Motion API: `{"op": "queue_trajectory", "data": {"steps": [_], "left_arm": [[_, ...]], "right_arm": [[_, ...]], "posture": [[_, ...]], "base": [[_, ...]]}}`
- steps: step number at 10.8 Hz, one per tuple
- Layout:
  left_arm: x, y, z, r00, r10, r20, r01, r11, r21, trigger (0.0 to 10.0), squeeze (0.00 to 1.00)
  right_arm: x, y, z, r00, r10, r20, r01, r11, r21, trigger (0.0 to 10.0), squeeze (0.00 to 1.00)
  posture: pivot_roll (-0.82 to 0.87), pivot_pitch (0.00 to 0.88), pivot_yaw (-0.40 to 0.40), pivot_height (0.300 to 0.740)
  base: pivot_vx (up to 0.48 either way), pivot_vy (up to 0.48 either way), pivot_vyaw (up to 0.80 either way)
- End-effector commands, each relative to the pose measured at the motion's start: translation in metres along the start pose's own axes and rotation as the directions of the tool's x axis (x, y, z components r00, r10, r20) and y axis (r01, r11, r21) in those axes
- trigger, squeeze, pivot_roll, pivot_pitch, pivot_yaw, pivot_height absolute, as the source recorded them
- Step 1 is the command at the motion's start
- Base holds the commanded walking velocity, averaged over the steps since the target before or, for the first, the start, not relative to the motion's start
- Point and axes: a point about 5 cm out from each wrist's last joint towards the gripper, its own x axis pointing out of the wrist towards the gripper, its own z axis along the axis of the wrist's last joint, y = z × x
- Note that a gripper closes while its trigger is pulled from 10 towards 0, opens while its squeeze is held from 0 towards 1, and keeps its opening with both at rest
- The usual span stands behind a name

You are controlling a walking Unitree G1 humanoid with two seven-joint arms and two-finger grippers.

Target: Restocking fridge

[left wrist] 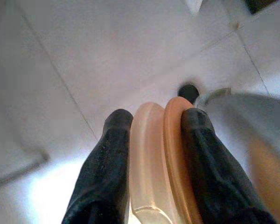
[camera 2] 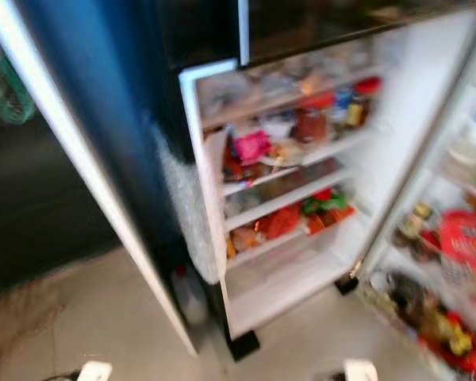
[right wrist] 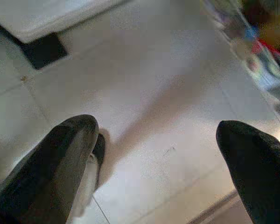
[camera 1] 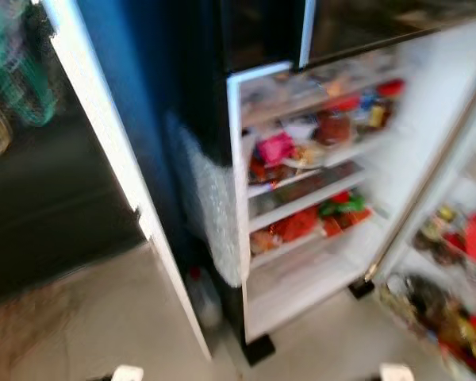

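The fridge stands open ahead, its white shelves crowded with red, pink and green packets and jars; the picture is blurred. Its right door is swung out, with bottles and red packs in its racks. In the left wrist view my left gripper is shut on a flat plastic item, pale and orange, held edge-on above the tiled floor. In the right wrist view my right gripper is open over the floor with nothing between its fingers, near the fridge's black foot.
A white-edged dark door panel stands out at the left. A clear bottle sits on the floor by the fridge's lower left corner. A green wire basket hangs at upper left. Pale tiled floor lies in front.
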Motion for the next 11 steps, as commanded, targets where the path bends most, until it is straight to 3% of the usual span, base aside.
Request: {"op": "queue_trajectory", "data": {"steps": [1,5,11], "left_arm": [[-0.001,0.006,-0.006,1.0,0.01,-0.022,-0.01,1.0,-0.011,10.0,0.0],[-0.007,0.03,-0.016,0.999,0.037,-0.031,-0.037,0.999,-0.021,10.0,0.0],[0.004,0.001,0.024,1.0,0.007,0.019,-0.006,1.0,-0.014,10.0,0.0]], "right_arm": [[-0.001,0.005,-0.004,1.0,0.014,-0.009,-0.014,1.0,0.004,10.0,0.0],[-0.001,0.005,-0.003,1.0,0.02,-0.008,-0.02,1.0,-0.004,10.0,0.0],[-0.001,0.006,-0.004,1.0,0.014,-0.015,-0.014,1.0,0.015,10.0,0.0]], "posture": [[-0.07,0.0,0.047,0.74],[-0.07,0.0,0.048,0.74],[-0.07,0.0,0.053,0.74]], "base": [[0.0,-0.326,0.49],[0.0,-0.325,0.69],[0.0,-0.324,0.0]]}}
